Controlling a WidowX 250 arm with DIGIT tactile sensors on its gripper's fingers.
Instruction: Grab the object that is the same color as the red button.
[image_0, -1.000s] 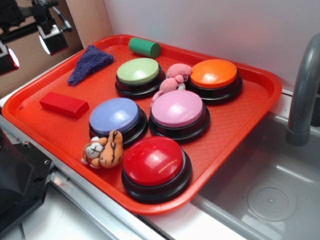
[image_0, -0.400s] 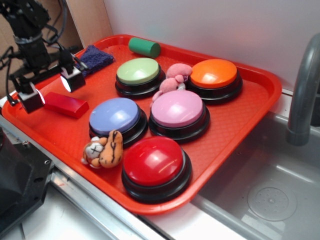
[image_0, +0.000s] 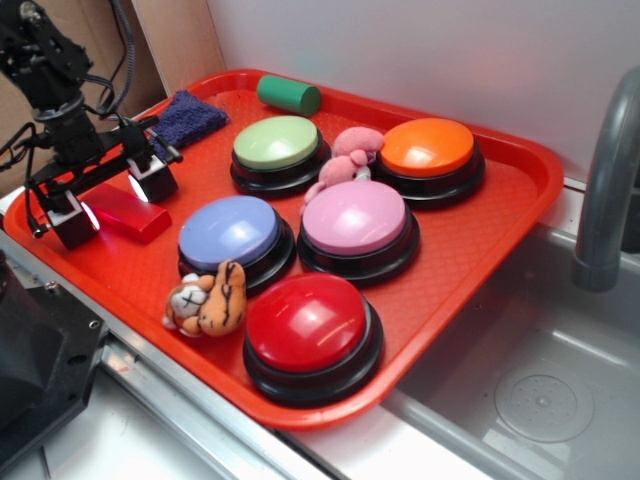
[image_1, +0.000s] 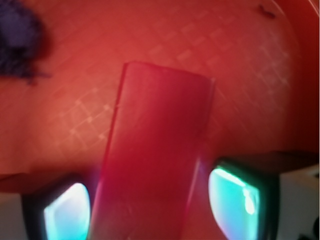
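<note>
The small flat red block (image_0: 125, 211) lies on the red tray (image_0: 470, 250) near its left edge. My gripper (image_0: 112, 200) is open and lowered over the block, one finger on each side of it. In the wrist view the block (image_1: 155, 160) runs between my two fingertips (image_1: 232, 202), with small gaps at both sides. The glossy red dome button (image_0: 308, 325) on its black base sits at the tray's front.
A green cylinder (image_0: 288, 95) and a dark blue cloth (image_0: 185, 115) lie at the tray's back left. Green (image_0: 277, 145), orange (image_0: 428, 150), pink (image_0: 355, 222) and blue (image_0: 232, 232) buttons fill the middle. A tiger toy (image_0: 208, 300), a pink toy (image_0: 345, 160). Sink and faucet (image_0: 605, 170) at right.
My gripper came in from the upper left and dropped down until its open fingers stand on either side of the red block. The block has shifted slightly.
</note>
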